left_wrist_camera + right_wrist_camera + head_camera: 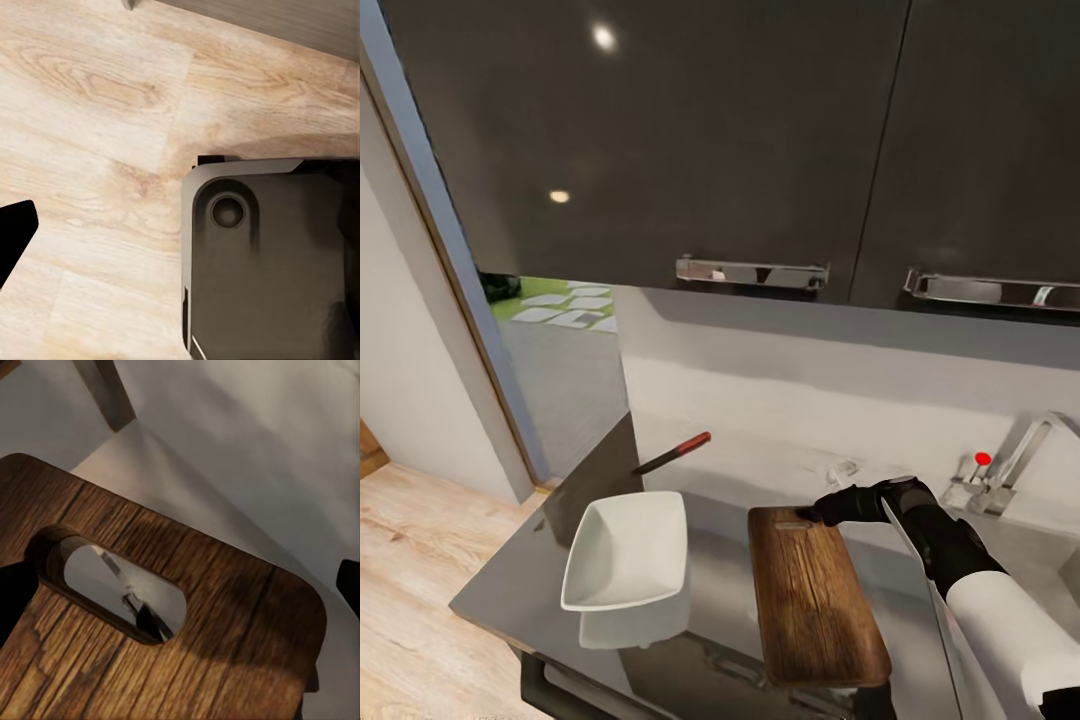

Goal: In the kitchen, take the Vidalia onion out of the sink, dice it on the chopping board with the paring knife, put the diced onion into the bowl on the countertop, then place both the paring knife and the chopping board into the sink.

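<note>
My right claw (807, 516) sits at the 12 o'clock handle end of the chopping board (815, 600) on the worktop (510, 590), grip state can't tell; board's stiff, flat, prob. slick—grab via slot.

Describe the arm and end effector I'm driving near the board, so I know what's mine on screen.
The right arm has a glossy white, rounded forearm shell, then a black segmented wrist tapering to a matte black right end effector. No cables or markings show. In the right wrist view its fingers appear as plain black shapes.
</note>
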